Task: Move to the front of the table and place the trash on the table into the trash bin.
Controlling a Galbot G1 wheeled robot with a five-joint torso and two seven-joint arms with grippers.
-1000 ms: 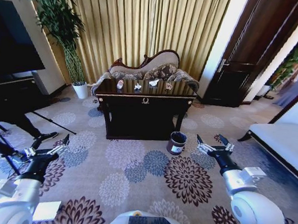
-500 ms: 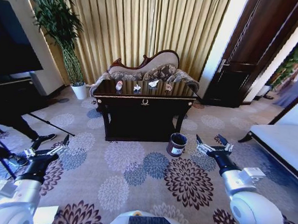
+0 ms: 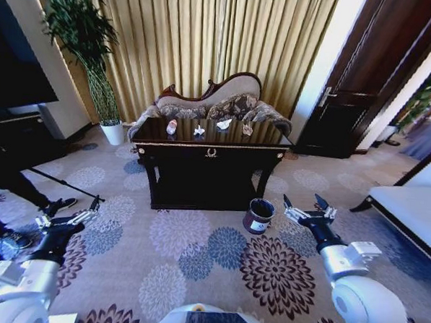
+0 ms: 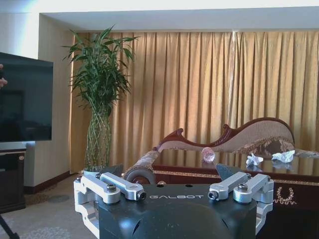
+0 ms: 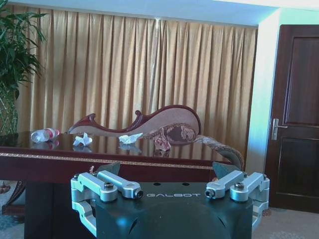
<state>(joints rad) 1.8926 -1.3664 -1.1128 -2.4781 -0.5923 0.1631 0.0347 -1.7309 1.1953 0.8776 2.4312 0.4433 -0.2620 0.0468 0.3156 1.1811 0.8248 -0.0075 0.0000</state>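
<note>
The dark glossy table [image 3: 209, 177] with gold trim stands ahead of me, in front of the curtains. On its top lie the trash pieces: a clear bottle [image 3: 172, 127] with a red label, two crumpled white tissues [image 3: 199, 131] [image 3: 223, 123] and a small pale wrapper [image 3: 245, 128]. The dark round trash bin [image 3: 258, 215] sits on the carpet by the table's front right leg. My left gripper [image 3: 68, 220] hangs low at the left, open and empty. My right gripper [image 3: 305, 209] is open and empty, just right of the bin. The right wrist view shows the bottle [image 5: 44, 134] and a tissue [image 5: 130, 138].
A carved-back sofa [image 3: 219, 96] stands behind the table. A tall plant in a white pot [image 3: 116, 131] and a dark screen [image 3: 15, 57] are at the left, with tripod legs [image 3: 62, 184] on the carpet. A dark door [image 3: 364, 90] and a pale bench [image 3: 415, 215] are at the right.
The whole head view has shifted: the table and bin look slightly nearer and lower in the picture. Both arms hold the same pose, grippers still open.
</note>
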